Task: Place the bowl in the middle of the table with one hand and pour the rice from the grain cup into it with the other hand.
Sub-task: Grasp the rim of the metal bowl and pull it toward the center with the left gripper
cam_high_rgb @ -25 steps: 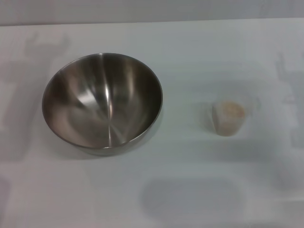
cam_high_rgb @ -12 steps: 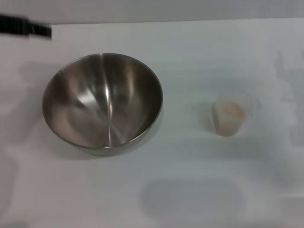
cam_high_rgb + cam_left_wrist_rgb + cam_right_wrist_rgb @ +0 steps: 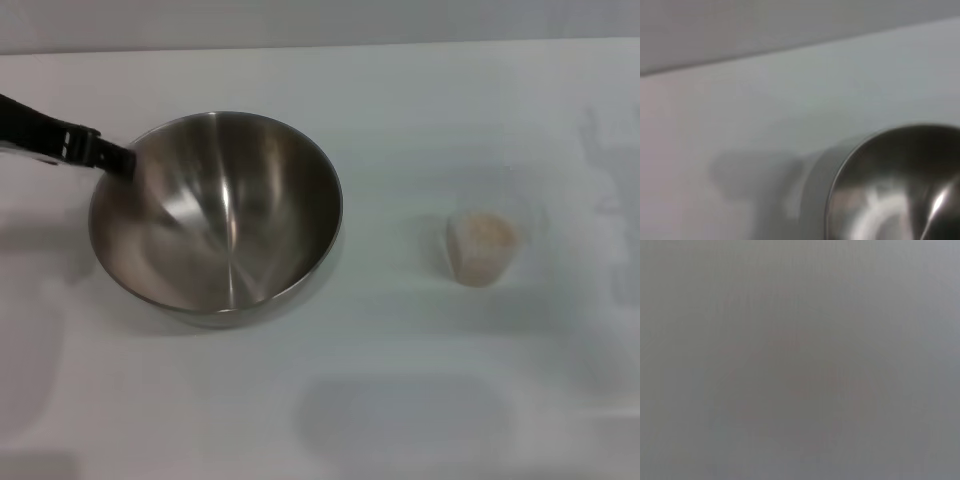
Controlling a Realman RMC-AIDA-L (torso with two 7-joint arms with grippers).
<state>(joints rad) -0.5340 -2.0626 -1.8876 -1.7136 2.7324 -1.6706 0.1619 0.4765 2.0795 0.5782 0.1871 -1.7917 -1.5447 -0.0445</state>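
Two things sit on the table [image 3: 400, 90]: the bowl [image 3: 216, 216] and the grain cup [image 3: 481, 248]. We note the bowl on the left half, upright, its shiny inside bare. The grain cup stands well apart from it on the right half, upright, with the rice [image 3: 488, 232] showing as a pale mass at its mouth.

We see the left gripper [image 3: 108, 157] coming in from the left edge of the head view as a dark bar, its tip at the bowl's upper-left rim. We cannot tell whether the tip touches the rim or hangs just over it. We cannot tell either whether its fingers are apart or together; only one dark end shows there, and it is blurred.

Left wrist view: we see the bowl's rim [image 3: 840, 170] and part of its shiny inside filling one corner, with bare table [image 3: 765, 100] beyond and a soft shadow beside the bowl's outer wall. No fingers show in this view.

Right wrist view: we see only a flat grey field and can make out nothing in it. We find no sign of the right gripper in any view.
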